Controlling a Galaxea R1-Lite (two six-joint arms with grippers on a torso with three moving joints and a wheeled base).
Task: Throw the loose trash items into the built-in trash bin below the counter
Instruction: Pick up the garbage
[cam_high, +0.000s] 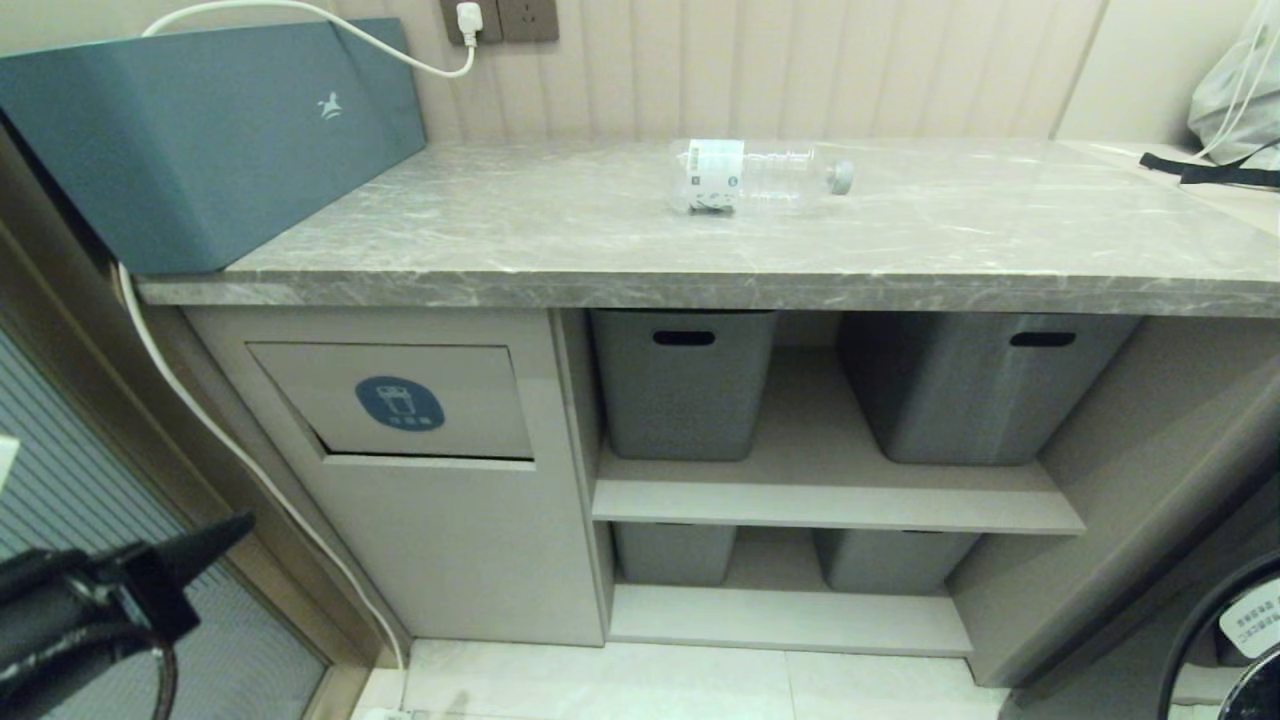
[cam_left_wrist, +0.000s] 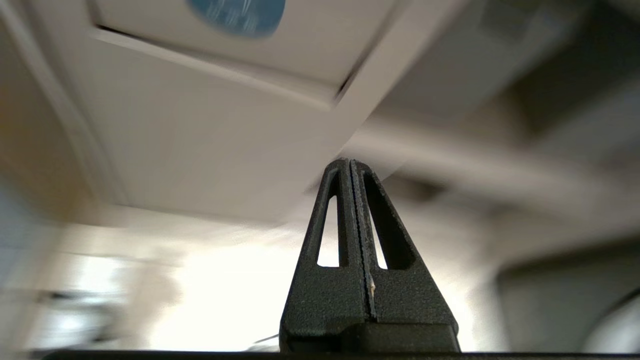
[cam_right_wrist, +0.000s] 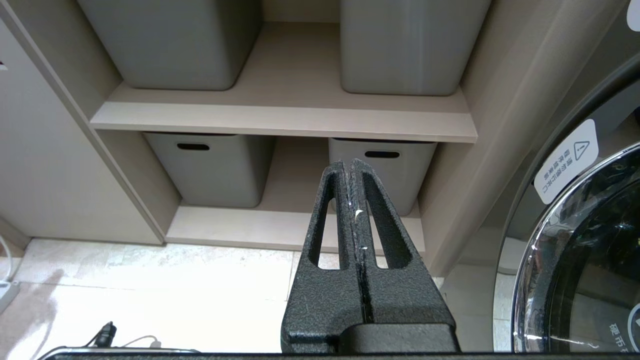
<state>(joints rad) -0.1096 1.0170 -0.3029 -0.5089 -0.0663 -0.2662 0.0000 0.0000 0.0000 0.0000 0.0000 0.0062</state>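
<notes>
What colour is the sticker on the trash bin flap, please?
Blue, with a pale bin icon; the sticker shows best in the head view.

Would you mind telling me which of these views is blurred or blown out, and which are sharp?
Left wrist view: background streaked with blur and blown out white low down, only the shut left gripper crisp, the bin flap soft. Head view: sharp, with the bottle on the counter. Right wrist view: sharp, with glare on the floor.

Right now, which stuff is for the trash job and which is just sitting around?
For the job:
- plastic water bottle lying on the marble counter
- trash bin flap, blue sticker
- left end effector, shut, empty

Just there:
- grey tubs
- teal-blue box
- white cable
</notes>
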